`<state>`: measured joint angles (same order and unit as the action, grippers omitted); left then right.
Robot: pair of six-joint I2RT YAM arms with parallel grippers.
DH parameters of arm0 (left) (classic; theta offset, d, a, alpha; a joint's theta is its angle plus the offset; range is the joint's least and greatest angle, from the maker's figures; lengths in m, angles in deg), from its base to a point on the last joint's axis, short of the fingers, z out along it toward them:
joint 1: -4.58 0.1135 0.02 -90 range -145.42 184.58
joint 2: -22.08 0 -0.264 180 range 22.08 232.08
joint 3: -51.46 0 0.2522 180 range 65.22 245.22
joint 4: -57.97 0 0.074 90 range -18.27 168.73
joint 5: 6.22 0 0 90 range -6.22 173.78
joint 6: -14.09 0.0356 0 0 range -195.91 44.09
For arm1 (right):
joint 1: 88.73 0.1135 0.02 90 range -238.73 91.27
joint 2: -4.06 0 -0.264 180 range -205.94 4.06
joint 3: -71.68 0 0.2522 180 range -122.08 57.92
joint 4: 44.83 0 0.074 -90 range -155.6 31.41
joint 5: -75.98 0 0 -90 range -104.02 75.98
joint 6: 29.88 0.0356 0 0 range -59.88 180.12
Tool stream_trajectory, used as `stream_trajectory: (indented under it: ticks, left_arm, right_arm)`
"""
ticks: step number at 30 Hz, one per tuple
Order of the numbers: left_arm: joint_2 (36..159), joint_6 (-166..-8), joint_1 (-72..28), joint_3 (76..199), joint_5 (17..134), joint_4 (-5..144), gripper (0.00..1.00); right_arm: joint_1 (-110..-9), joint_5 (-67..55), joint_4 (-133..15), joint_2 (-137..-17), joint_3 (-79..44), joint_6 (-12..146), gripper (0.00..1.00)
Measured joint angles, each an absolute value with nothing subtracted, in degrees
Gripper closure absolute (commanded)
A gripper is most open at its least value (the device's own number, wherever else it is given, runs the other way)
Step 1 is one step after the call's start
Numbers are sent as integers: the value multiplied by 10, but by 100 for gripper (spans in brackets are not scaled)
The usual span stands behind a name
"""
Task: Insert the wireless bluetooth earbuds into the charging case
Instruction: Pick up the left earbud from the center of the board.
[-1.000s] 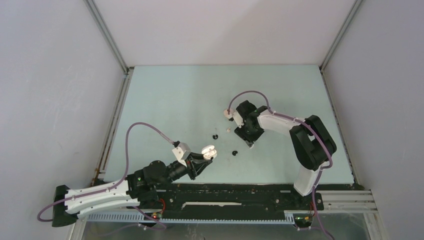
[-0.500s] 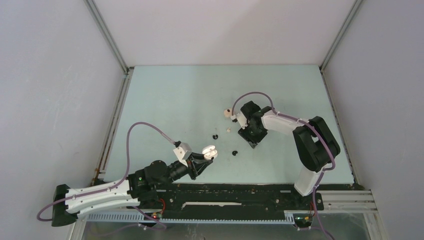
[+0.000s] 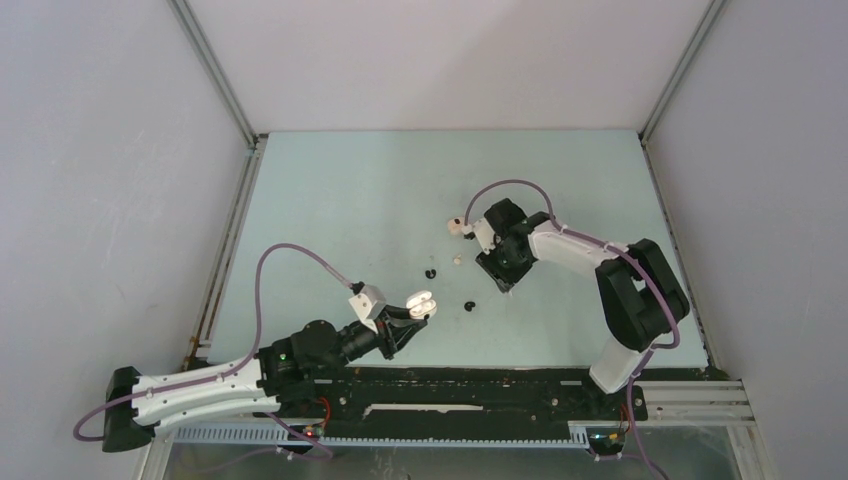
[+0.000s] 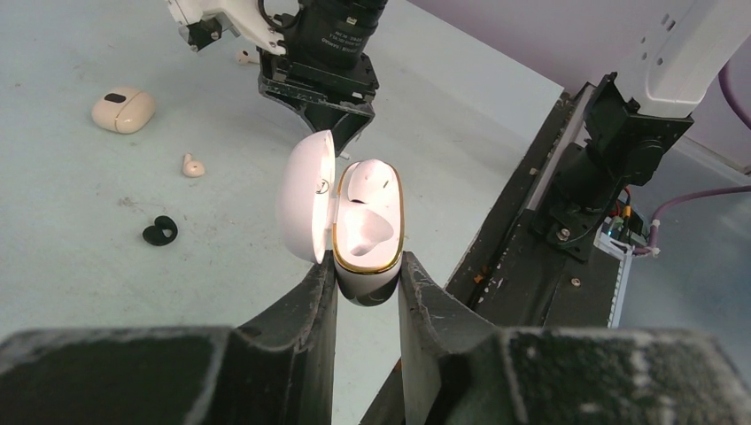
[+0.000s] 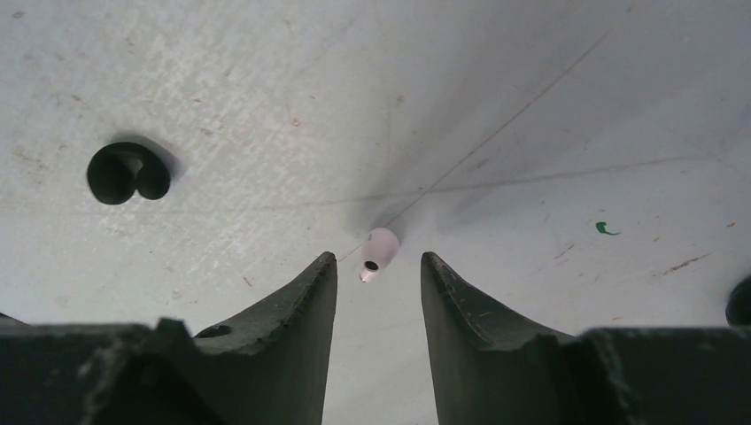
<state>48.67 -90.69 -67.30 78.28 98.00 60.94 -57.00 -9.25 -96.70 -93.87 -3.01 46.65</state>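
Operator: Where was the earbud you were after?

Arm: The pale earbud (image 5: pixel 381 245) lay on the bench (image 5: pixel 531 106), between the tips of my right end effector (image 5: pixel 378 262). The jaws stood open on either side of it, and neither one touched it. A black earbud (image 5: pixel 128 173) lay off to its left in my wrist view, well apart.

Operator: And your other side?

Arm: My left end effector (image 4: pixel 366 282) was clamped on the lower shell of the charging case (image 4: pixel 367 226), held up off the bench. Its lid was swung open to the left and the gold-rimmed inside faced up toward my left wrist camera. I could not tell whether either well was already filled.

Operator: How did you expect the earbud to handle?

Arm: I judged it very light, hard and smooth. With that rounded body it could roll, or squirt out of a squeeze. The hold belonged across the broad body, low near the bench, with jaws square to it and gentle pressure. Pinching the narrow nozzle end would likely have flipped it. A piece that tiny could also twist in the grip, which would matter when seating it in a well.
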Motion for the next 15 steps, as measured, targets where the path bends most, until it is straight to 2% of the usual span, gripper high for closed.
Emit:
stream_trajectory:
  ticks: [10, 15]
  left_arm:
    - [495, -909, -673, 783, 977, 602, 100]
    - [495, -909, -673, 783, 975, 602, 100]
  right_arm:
    - [-601, -80, -966, -973, -36, 481, 65]
    - [-601, -75, -966, -973, -37, 481, 65]
